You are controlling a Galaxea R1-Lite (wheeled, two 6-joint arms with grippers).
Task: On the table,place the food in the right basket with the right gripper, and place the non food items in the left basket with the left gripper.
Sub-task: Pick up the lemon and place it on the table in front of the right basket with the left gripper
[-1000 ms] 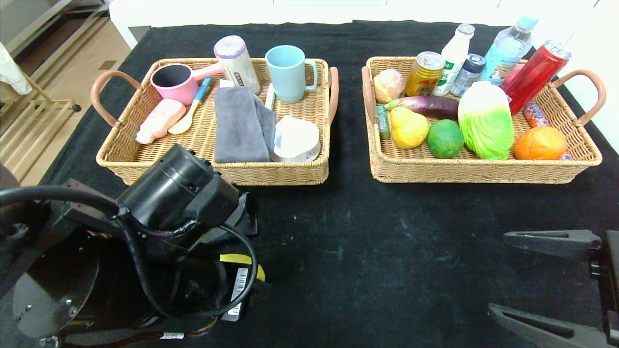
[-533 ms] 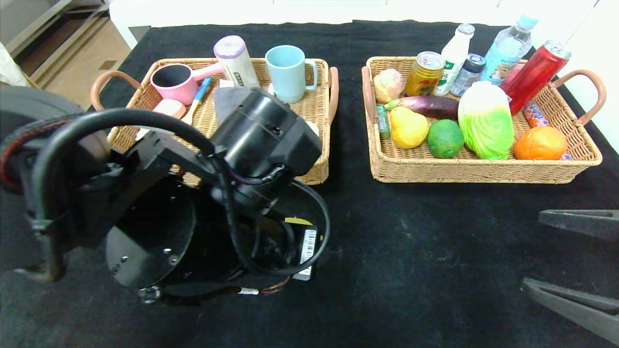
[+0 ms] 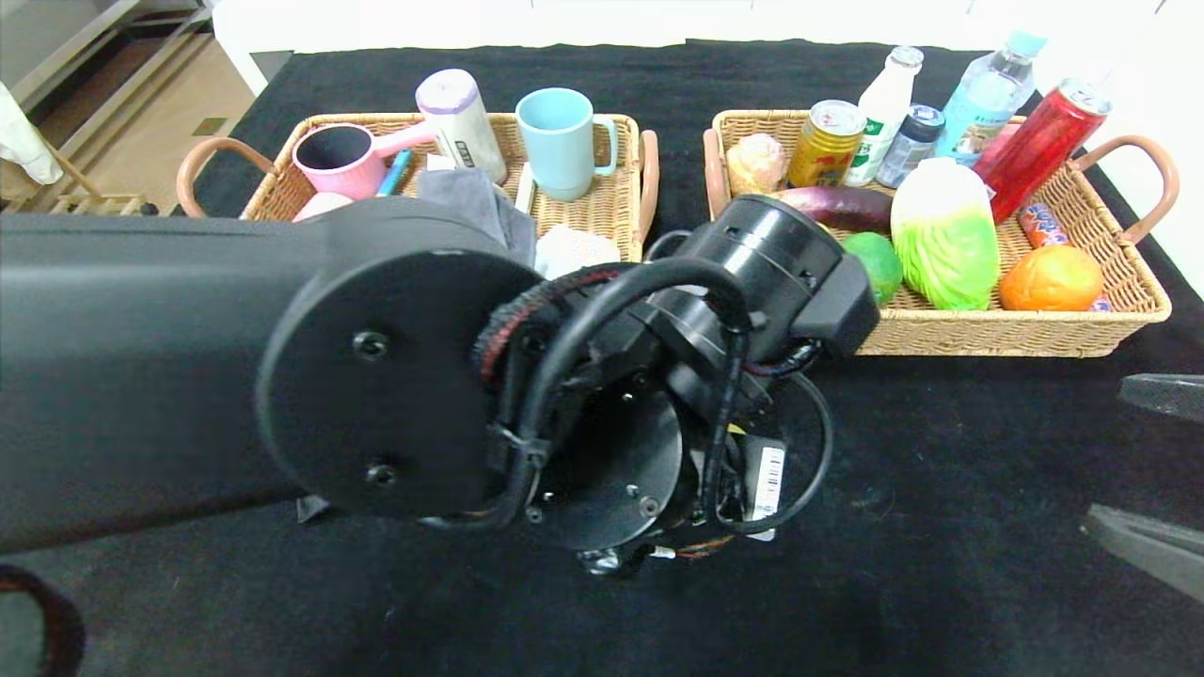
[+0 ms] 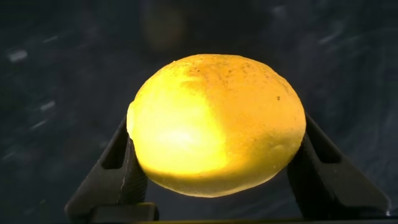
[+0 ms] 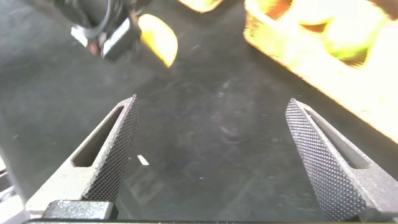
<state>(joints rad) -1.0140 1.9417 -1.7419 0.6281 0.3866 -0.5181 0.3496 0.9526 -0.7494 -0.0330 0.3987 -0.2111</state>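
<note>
My left gripper (image 4: 216, 134) is shut on a yellow lemon (image 4: 217, 124), held above the black table. In the head view my left arm (image 3: 762, 273) reaches across the middle, just in front of the right basket (image 3: 941, 334), and hides its own fingers and the lemon. The right wrist view shows the lemon (image 5: 158, 38) under that wrist. The right basket holds food: a cabbage (image 3: 941, 235), a lime (image 3: 875, 259), an orange (image 3: 1049, 277), cans and bottles. The left basket (image 3: 376, 119) holds non-food items. My right gripper (image 3: 1152, 470) is open and empty at the right edge; it also shows in the right wrist view (image 5: 212, 102).
A blue mug (image 3: 562, 141), a pink scoop cup (image 3: 339, 155) and a grey cloth (image 3: 470, 193) sit in the left basket, partly hidden by my left arm. Bare black tablecloth (image 3: 941, 489) lies between the arms.
My left arm has swung from the front left across the table to the right, up to the right basket. My right gripper has drawn back toward the right edge.
</note>
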